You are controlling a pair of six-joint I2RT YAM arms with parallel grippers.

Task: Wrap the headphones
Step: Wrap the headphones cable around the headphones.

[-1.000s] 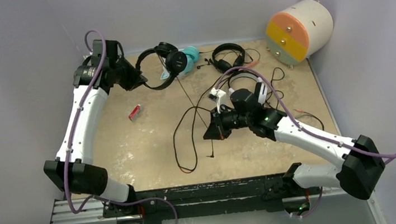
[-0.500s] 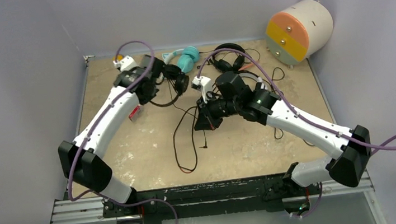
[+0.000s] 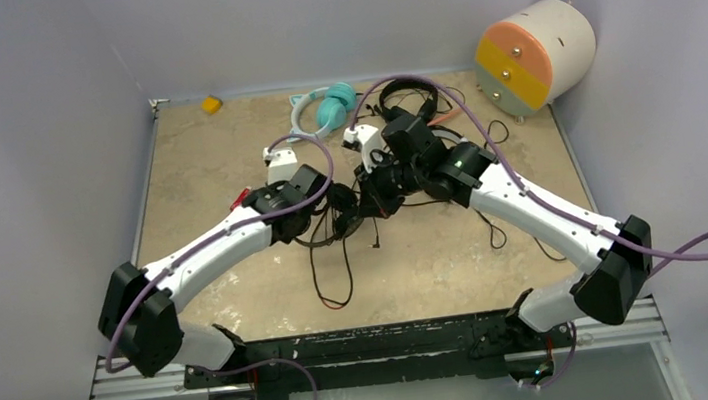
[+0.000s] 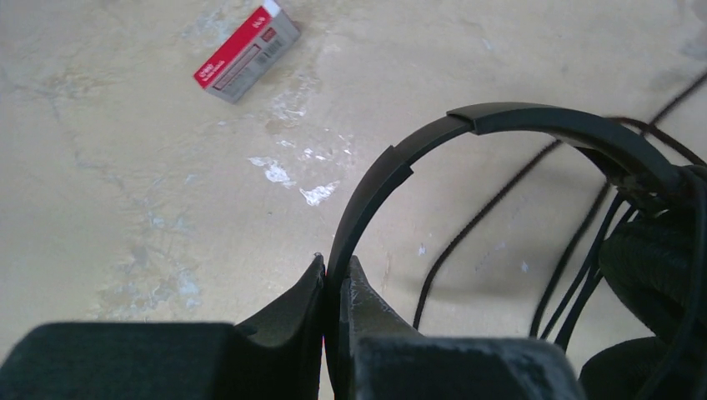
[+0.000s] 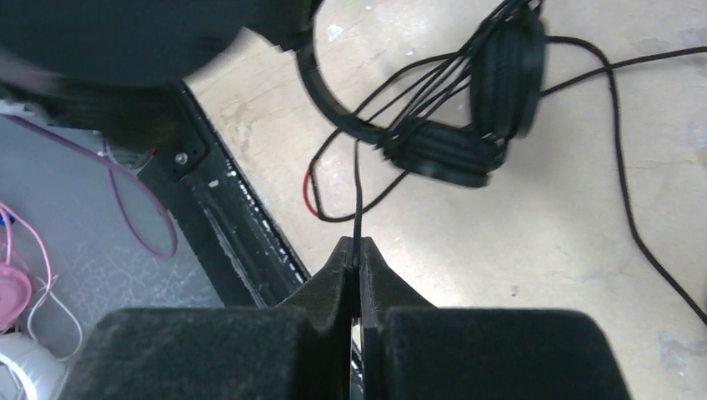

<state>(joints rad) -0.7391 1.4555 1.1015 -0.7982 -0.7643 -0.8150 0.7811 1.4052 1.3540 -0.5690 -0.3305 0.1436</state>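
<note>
The all-black headphones hang just above the table's middle. My left gripper is shut on their thin headband, also seen from above. Their ear cups have several cable strands running across them. My right gripper is shut on the thin black cable that leads to those cups; from above this gripper sits right beside the left one. The rest of the cable loops loose on the table. Teal headphones and a black pair with red accents lie at the back.
A small red-and-grey box lies left of my left gripper. A white drum with an orange and yellow face sits at the back right corner. A small yellow object is at the back left. The black mounting rail runs along the near edge.
My left arm has swung from the back left to the table's middle, carrying the black headphones. My right gripper has moved back with the cable and now meets it.
</note>
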